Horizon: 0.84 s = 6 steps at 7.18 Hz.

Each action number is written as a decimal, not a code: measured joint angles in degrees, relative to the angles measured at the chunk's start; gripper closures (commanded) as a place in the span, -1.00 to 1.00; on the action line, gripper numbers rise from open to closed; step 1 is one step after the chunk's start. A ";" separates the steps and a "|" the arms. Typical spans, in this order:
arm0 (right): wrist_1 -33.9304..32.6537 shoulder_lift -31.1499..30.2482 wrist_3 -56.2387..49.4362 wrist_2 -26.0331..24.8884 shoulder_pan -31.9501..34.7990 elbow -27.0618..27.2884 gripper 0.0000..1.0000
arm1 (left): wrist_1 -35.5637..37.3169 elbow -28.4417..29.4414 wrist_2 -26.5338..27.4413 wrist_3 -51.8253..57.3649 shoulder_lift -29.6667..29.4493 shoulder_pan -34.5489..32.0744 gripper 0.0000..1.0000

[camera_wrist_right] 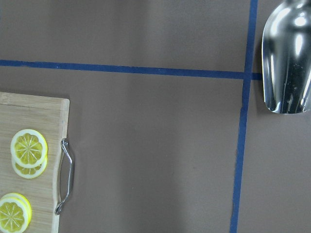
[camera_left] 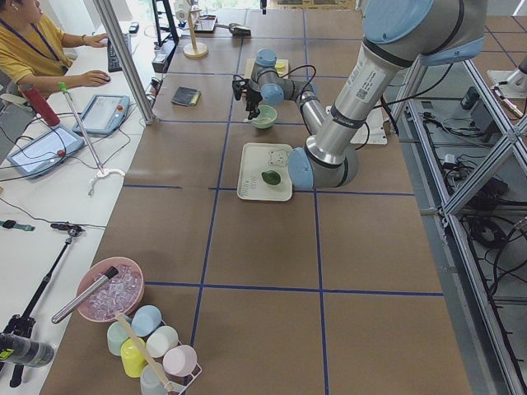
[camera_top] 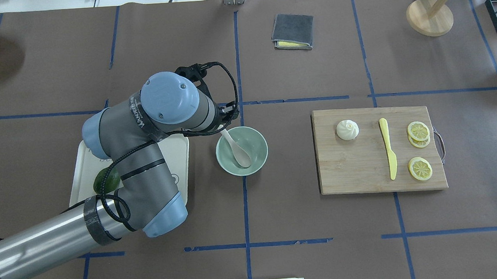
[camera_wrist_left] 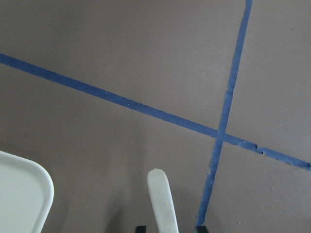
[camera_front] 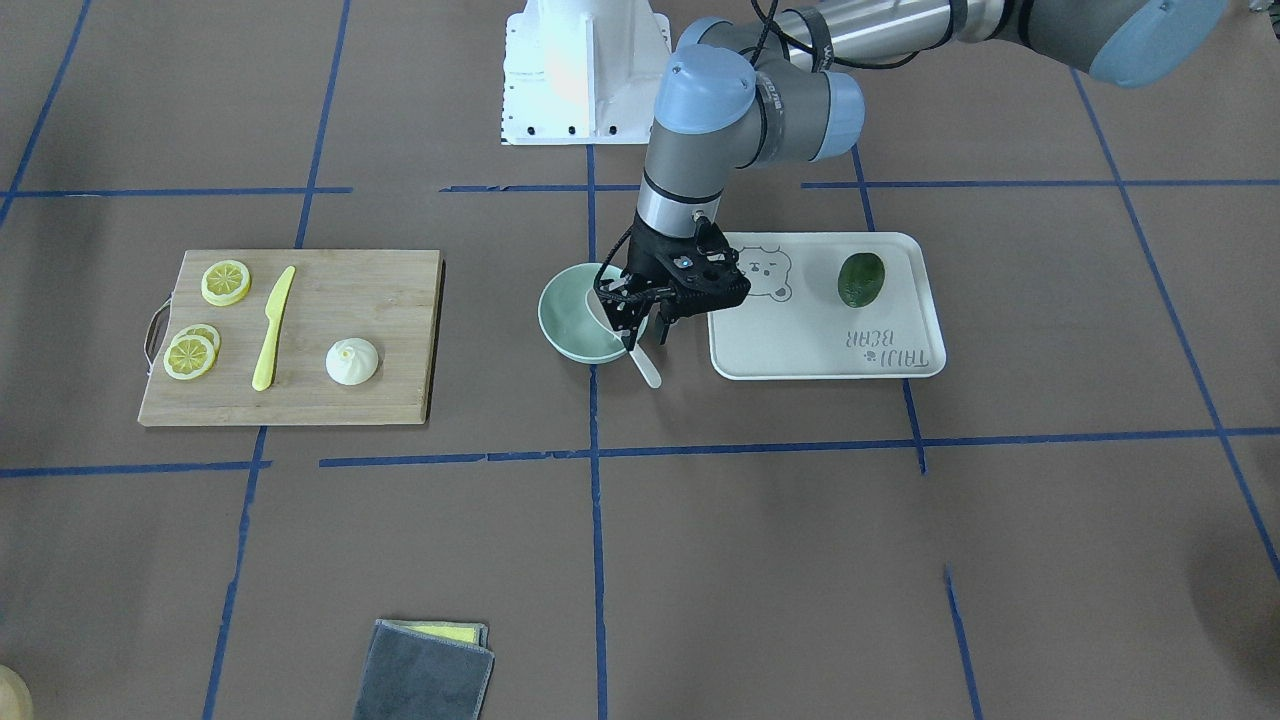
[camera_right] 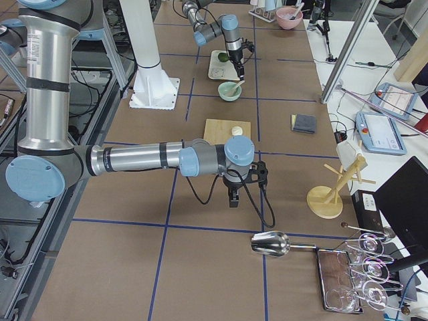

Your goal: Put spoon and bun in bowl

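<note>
The mint-green bowl (camera_top: 256, 140) stands at the table's middle and also shows in the front view (camera_front: 562, 322). The off-white spoon (camera_top: 241, 155) lies with its scoop in the bowl and its handle (camera_front: 648, 368) over the rim. My left gripper (camera_front: 637, 335) is at that rim. In the left wrist view its fingertips (camera_wrist_left: 141, 228) stand apart, with gaps on both sides of the spoon handle (camera_wrist_left: 163, 204), so it looks open. The white bun (camera_top: 347, 130) sits on the wooden board (camera_top: 362, 171). My right gripper (camera_right: 232, 198) hangs beyond the board's far end; it is open.
A yellow knife (camera_top: 388, 149) and lemon slices (camera_top: 418, 131) lie on the board. A white tray (camera_front: 800, 345) with a green fruit (camera_front: 861, 279) sits beside the bowl. A grey cloth (camera_top: 293, 31), a wooden stand (camera_top: 430, 16) and a metal scoop (camera_wrist_right: 286, 58) are farther off.
</note>
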 measured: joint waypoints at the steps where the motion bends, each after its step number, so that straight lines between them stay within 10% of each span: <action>1: 0.23 0.12 0.33 0.07 -0.07 0.09 -1.00 | 0.05 -1.37 -0.07 0.05 0.12 -0.04 -0.05; 6: 21.15 0.80 32.02 -5.50 -17.31 3.01 -1.00 | 0.18 -12.44 -8.91 18.42 10.04 -6.77 -0.07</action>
